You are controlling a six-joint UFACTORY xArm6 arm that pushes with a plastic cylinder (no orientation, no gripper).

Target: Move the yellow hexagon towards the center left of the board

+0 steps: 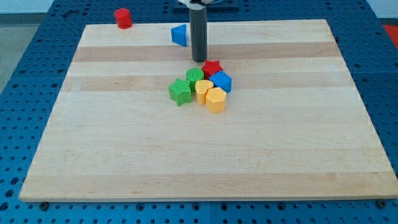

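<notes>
The yellow hexagon [216, 99] lies near the board's middle, at the lower right of a tight cluster. Touching it on the upper left is a yellow heart-like block [203, 89]. A green star [180, 91] sits at the cluster's left, a green round block [194, 75] above it, a red star [212, 68] at the top and a blue block [222, 81] at the right. My tip [199, 60] stands just above the cluster, close to the red star's upper left, apart from the yellow hexagon.
A blue triangle [180, 35] lies near the board's top edge, left of the rod. A red cylinder [123, 18] stands on the wooden board [124, 149] at the view's top left.
</notes>
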